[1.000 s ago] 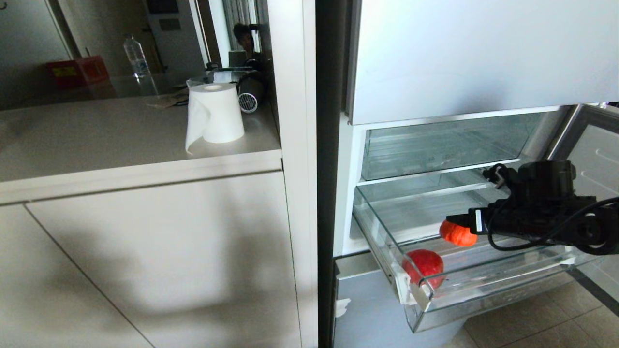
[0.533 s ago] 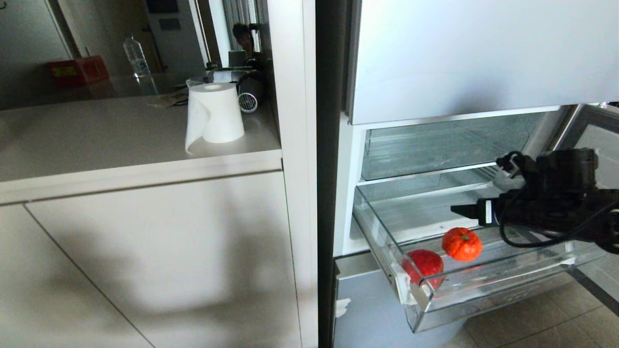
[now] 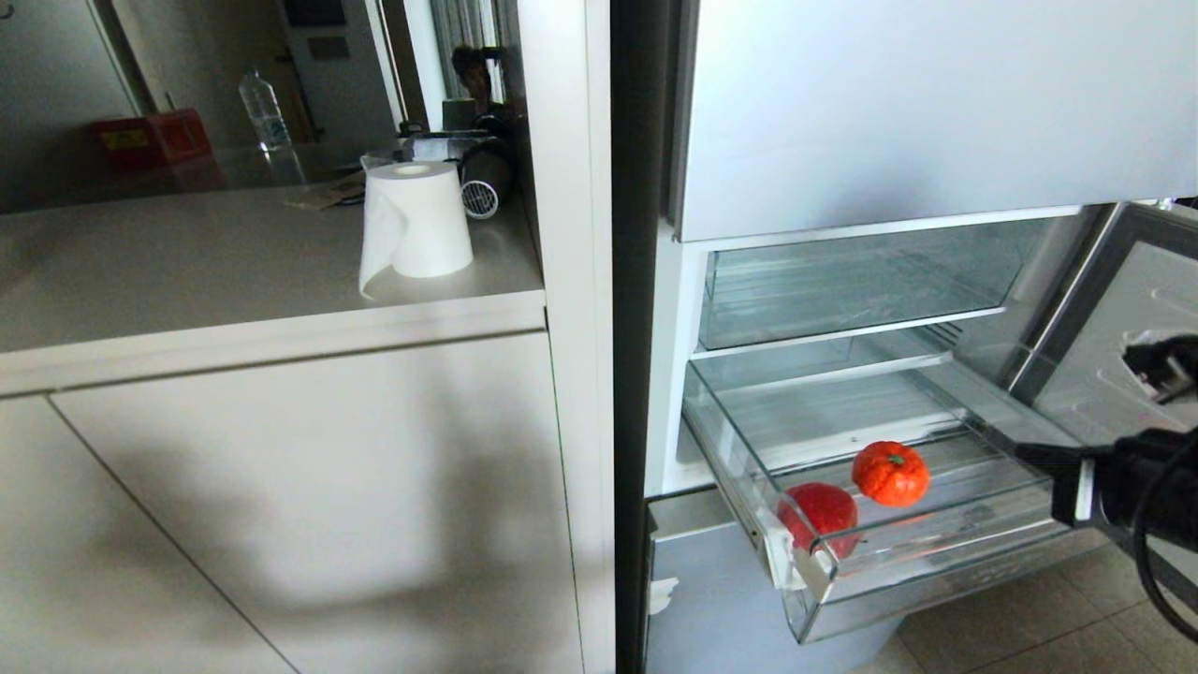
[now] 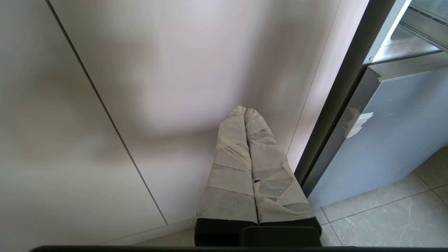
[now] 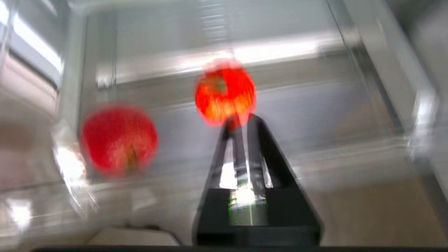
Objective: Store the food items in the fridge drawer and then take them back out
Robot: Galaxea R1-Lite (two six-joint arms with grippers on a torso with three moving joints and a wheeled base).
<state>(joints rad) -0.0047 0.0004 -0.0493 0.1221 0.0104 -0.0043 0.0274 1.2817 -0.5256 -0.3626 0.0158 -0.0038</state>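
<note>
The right pincer [image 3: 1025, 456] is closed and empty beside the fridge drawer [image 3: 922, 566]. Ahead of it sit the orange food [image 3: 890, 474] and, farther left, the red food [image 3: 821, 511]; nothing stands between.

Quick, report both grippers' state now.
Left gripper: shut, empty, parked by the cabinet.
Right gripper: shut, empty, outside the fridge drawer.
</note>
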